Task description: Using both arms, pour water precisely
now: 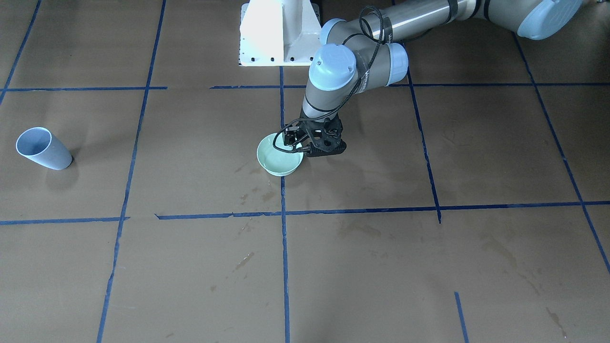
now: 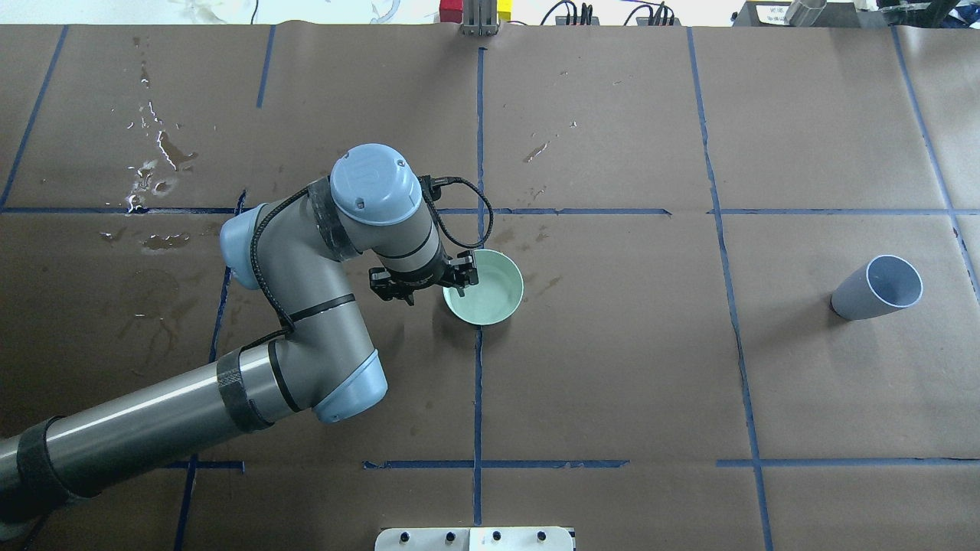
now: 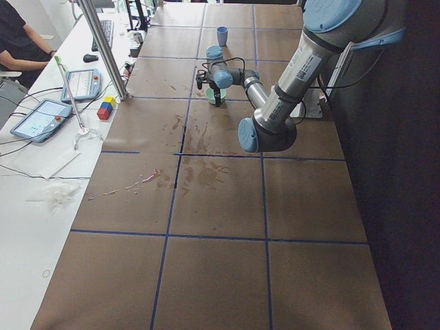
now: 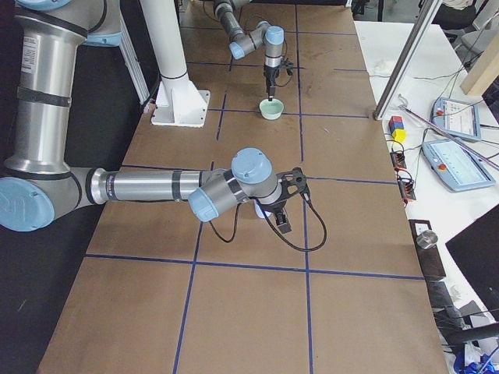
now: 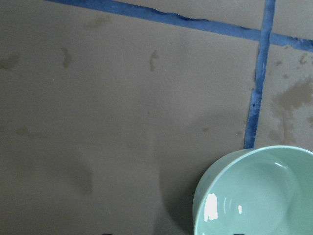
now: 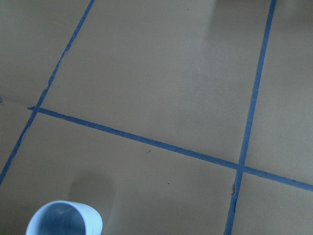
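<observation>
A pale green bowl (image 1: 279,161) (image 2: 491,295) sits near the table's middle on a blue tape line. My left gripper (image 1: 296,145) (image 2: 458,285) is low at the bowl's rim on the robot's left. In the left wrist view the bowl (image 5: 259,196) fills the lower right, and two dark fingertips at the bottom edge stand wide apart either side of the rim, so the gripper is open. A grey-blue cup (image 1: 43,148) (image 2: 873,289) (image 6: 63,220) stands upright far to the robot's right. My right gripper (image 4: 284,212) shows only in the exterior right view, raised over the brown paper; I cannot tell its state.
The white bolted pedestal (image 1: 279,33) stands at the robot's edge of the table. Wet stains (image 2: 153,168) mark the brown paper at the far left. A side bench holds tablets (image 3: 41,117) and coloured blocks (image 3: 106,108), with a person (image 3: 20,41) beside it.
</observation>
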You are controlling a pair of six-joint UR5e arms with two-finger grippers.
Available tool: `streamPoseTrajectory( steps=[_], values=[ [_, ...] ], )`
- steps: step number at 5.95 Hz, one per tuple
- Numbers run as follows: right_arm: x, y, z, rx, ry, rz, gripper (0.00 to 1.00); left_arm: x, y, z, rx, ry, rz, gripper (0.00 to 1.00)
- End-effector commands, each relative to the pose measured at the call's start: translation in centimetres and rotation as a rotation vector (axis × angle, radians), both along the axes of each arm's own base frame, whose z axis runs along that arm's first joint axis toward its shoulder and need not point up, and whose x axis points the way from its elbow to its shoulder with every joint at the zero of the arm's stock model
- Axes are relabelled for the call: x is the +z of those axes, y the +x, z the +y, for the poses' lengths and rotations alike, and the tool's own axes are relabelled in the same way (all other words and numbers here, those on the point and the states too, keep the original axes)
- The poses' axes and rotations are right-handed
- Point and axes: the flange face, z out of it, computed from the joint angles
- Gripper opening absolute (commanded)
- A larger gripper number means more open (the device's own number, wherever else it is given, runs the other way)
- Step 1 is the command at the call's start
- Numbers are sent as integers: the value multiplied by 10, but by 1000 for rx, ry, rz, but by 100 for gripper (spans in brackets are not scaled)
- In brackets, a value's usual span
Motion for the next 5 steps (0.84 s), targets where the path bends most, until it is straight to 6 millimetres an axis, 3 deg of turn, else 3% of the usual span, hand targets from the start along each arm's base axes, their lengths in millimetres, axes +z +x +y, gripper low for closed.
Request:
streamPoseTrajectory(
  steps=[1, 2, 3, 4, 5],
  values=[
    [0, 3, 0, 7, 1, 3, 100, -5, 10, 1, -3, -15, 2, 57],
    [-1, 3, 0, 10, 4, 5, 100, -7, 11, 1, -2, -13, 4, 20],
    [-1, 5, 1, 15, 4, 5, 100, -7, 10, 0, -2, -7, 10, 0],
    [-1, 8, 2, 22, 2, 7, 100, -9, 6, -1, -1, 3, 18, 0],
    [-1, 10, 1, 26, 4, 8, 100, -20, -16, -15, -26, 10, 44, 0]
  ],
)
